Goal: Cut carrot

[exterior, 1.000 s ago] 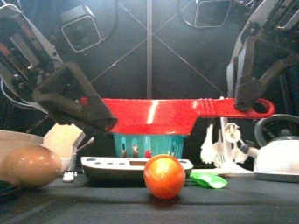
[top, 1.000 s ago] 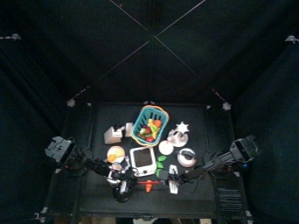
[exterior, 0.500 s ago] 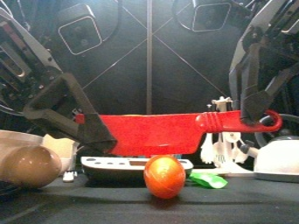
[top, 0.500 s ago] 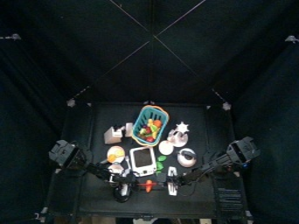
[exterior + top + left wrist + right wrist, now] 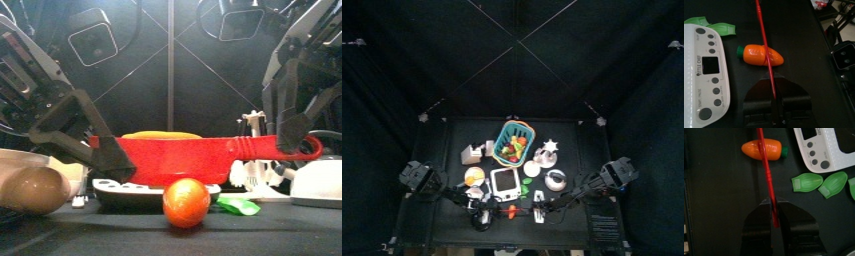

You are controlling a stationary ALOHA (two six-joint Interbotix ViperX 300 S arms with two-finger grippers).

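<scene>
Black curtains enclose the dark counter [image 5: 797, 30]. The carrot [image 5: 763, 54] lies beside a white toy cooktop, under a red knife [image 5: 201, 158]. Left fingers [image 5: 772, 102] and right fingers [image 5: 775, 225] each pinch the knife's ends, their tips in view.

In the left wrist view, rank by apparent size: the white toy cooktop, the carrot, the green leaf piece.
1. White toy cooktop, largest, though cropped at the edge.
2. Carrot.
3. Green leaf piece, partly cut off, so its rank is unsure.

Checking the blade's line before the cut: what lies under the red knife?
Under the red knife lies the orange carrot, crossed near its middle, on the black table. The strip of carrot directly beneath the blade is hidden.
</scene>
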